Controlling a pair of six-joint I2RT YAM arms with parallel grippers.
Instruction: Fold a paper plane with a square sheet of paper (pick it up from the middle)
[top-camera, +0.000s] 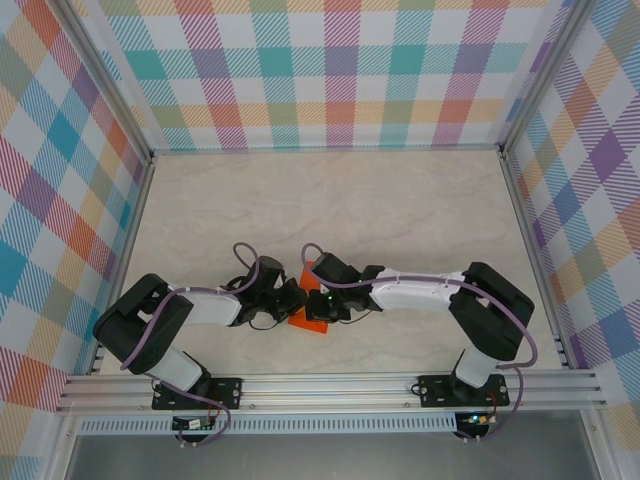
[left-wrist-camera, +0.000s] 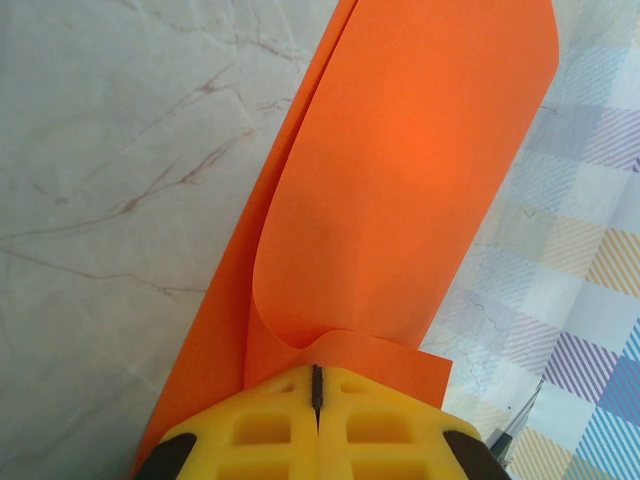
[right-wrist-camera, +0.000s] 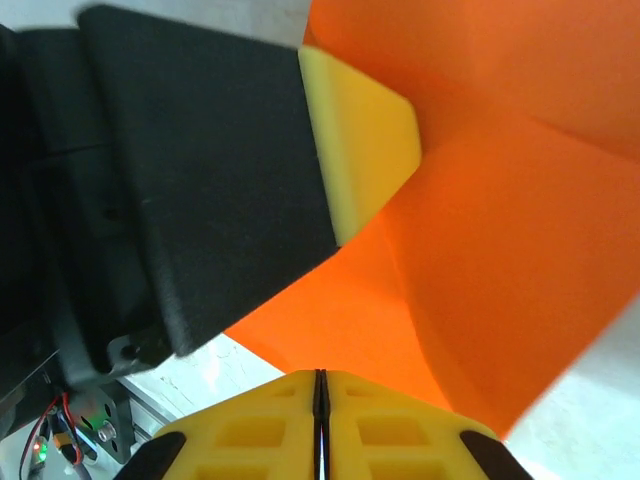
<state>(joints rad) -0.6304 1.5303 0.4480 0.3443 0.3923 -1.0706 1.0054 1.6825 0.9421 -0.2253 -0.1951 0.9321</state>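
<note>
The square sheet of paper is bright orange and lies under both grippers at the near middle of the table. In the left wrist view the paper curls over in a loose fold, and my left gripper is shut on its near edge. My right gripper has its yellow fingers pressed together at the lower edge of the paper, which bends into an angled crease beyond them. From above, the left gripper and right gripper nearly touch. A left fingertip pokes out against the sheet.
Pale marble tabletop stretches behind the grippers to the checked back wall. Checked side walls stand left and right. An aluminium rail runs along the near edge by the arm bases.
</note>
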